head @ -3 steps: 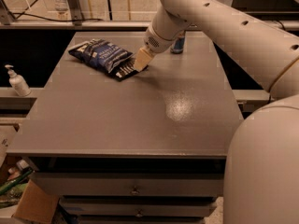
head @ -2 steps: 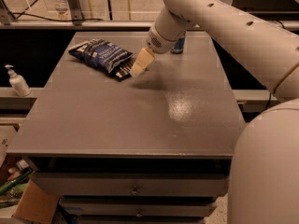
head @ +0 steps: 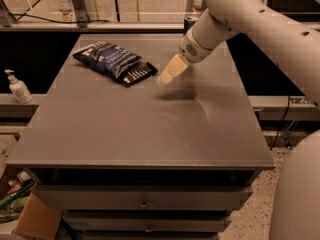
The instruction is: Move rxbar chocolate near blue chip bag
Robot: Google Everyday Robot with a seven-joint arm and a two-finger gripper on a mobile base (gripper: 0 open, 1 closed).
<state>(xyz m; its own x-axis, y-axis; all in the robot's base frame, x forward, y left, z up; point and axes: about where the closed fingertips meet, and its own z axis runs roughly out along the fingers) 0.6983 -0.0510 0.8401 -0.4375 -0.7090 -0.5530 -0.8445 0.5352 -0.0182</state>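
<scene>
The rxbar chocolate (head: 139, 73), a small flat bar in a black wrapper with pale lettering, lies in the upper middle-left of the frame on the broad grey flat-topped surface (head: 150, 134), which fills the centre of the frame. The thick white jointed robot arm (head: 250, 14) reaches in from the upper right. The crinkly dark-blue chip bag (head: 106, 58) with white print lies toward the upper left of the surface, its lower right edge touching the bar. The tan gripper (head: 166, 77) hangs just right of the bar, tilted down-left above the surface; its fingers are wide open and hold nothing. A white pump bottle (head: 17, 87) stands at the left edge.
</scene>
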